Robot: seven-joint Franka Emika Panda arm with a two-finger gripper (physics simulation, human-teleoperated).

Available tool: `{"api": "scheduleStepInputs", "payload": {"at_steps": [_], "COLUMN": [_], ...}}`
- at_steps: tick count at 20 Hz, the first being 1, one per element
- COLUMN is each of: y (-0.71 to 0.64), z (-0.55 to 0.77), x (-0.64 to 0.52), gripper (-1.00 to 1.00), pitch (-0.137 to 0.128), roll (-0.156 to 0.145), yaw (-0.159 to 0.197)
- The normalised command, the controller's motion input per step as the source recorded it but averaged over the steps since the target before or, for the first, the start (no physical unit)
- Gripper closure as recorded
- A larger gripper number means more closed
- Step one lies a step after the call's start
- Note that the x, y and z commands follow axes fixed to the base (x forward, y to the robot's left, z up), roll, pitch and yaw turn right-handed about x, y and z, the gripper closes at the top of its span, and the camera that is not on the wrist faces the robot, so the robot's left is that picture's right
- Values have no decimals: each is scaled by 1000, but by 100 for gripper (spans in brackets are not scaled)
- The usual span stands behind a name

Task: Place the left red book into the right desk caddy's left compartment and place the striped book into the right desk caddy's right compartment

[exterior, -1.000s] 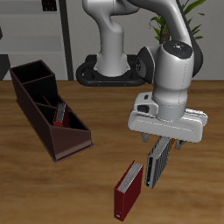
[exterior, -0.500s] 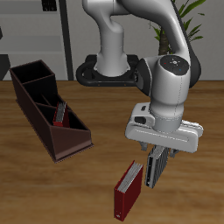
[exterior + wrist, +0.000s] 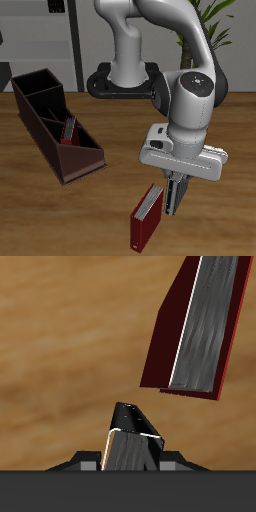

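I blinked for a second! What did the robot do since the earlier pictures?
The pincer came down over the striped book; whether it grips is unclear. The red book beside it and the caddy, with a red book already inside, stayed put.

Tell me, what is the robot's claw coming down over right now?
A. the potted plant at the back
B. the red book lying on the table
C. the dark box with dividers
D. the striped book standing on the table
D: the gripper sits right over the striped book, which stands on edge beside the red book; the left desk caddy is well away.
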Motion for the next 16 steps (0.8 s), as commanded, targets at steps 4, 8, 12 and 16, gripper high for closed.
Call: {"api": "scheduleStepInputs", "payload": {"at_steps": [4,8,12,16], "y": [-110,-60,11,19], "z": [514,787,510,650], "x": [-192,-333,-266,-427], "gripper": [100,100,100,100], "pitch": [-66,-72,-14,-50], "roll": [-6,17,22,26], "yaw": [23,13,42,28]}}
